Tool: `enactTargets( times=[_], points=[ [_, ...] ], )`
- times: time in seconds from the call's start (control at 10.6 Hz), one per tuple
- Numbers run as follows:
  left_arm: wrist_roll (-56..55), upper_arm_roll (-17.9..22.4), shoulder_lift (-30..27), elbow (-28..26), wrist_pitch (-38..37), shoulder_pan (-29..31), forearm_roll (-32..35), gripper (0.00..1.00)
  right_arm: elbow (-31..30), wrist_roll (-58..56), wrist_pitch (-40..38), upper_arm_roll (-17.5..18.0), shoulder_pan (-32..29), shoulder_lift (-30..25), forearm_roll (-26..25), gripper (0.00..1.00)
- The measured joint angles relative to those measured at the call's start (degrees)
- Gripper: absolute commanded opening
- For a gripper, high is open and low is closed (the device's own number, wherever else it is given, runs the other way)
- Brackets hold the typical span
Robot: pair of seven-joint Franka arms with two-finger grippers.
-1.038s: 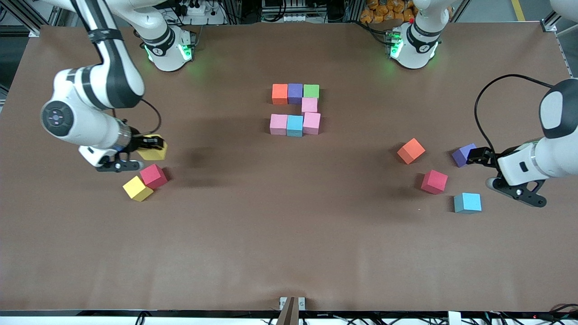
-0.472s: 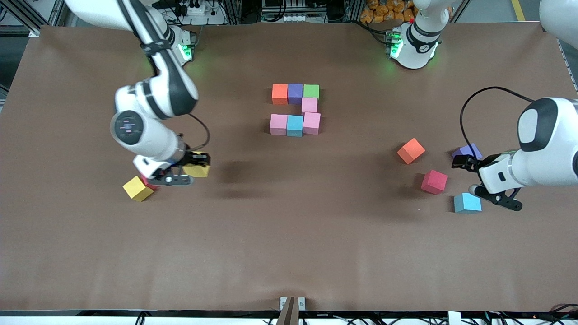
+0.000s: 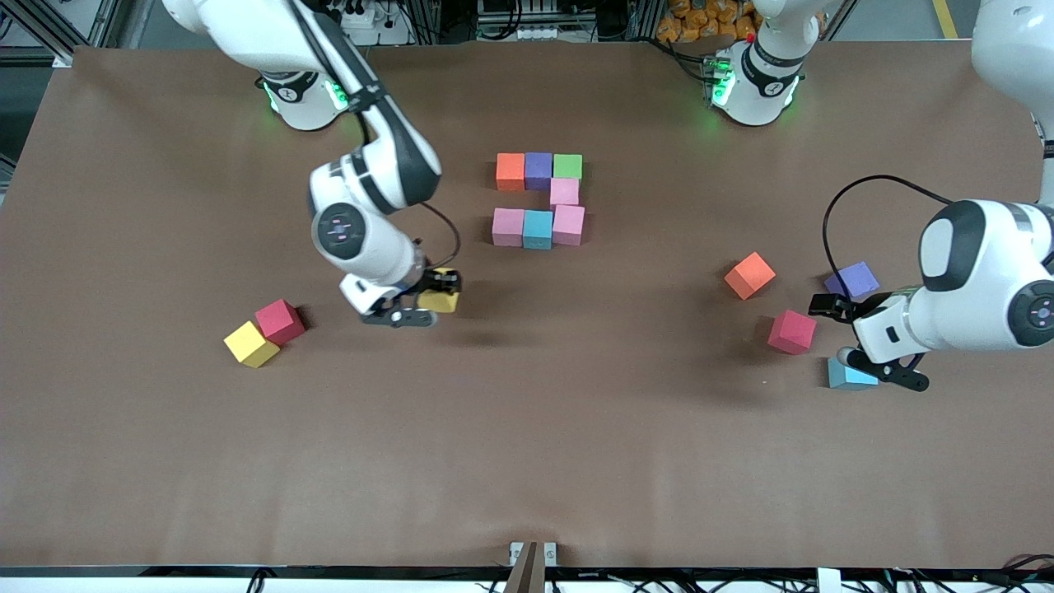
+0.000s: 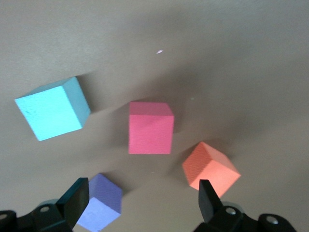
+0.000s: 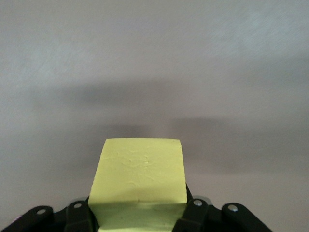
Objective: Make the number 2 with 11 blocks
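On the brown surface (image 3: 527, 461), nearest the front camera at the left arm's end, the light blue block (image 3: 846, 375) lies partly under the left tool (image 3: 826, 306), which hangs with its fingers spread wide and empty over the gap between the red block (image 3: 792, 332) and the purple block (image 3: 853, 280); a second ago it sat right at the purple block, and it has since drifted toward the red one. The left wrist view shows the same four cubes apart from one another: light blue (image 4: 52, 108), red (image 4: 150, 127), orange (image 4: 210, 166) and purple (image 4: 100, 202). Toward the right arm's end, a yellow block (image 3: 250, 343) touches another red block (image 3: 280, 320). The right tool (image 3: 440, 290) is clenched on a second yellow block (image 3: 440, 301), carried in the air; it has travelled from above that pair to over bare surface, just short of the figure. Slightly farther, the orange block (image 3: 749, 275) sits alone. Farthest, mid-table, the unfinished number 2 (image 3: 539, 199) is unchanged: seven cubes, three in its farthest row, one pink below, three in the nearest row.
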Motion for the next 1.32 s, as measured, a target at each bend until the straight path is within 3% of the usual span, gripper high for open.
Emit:
enactTargets(
  times=[0.38,0.66,1.32],
  points=[
    [-3.26,-0.21,0.0,-3.34,4.66,-0.95,2.32,1.0,5.98,5.82,-0.05,0.13,5.66,7.53,0.24,0.4],
    [-4.9,-0.17,0.06,-7.13,8.94,-0.88,2.33,1.0,8.55,6.18,-0.57,1.22,6.42,11.8,1.78,0.4],
    [-7.48,-0.18,1.12,-8.17,10.31,-0.92,2.33,1.0,9.68,6.19,-5.56,2.0,7.76,12.77,6.1,0.39]
  ],
)
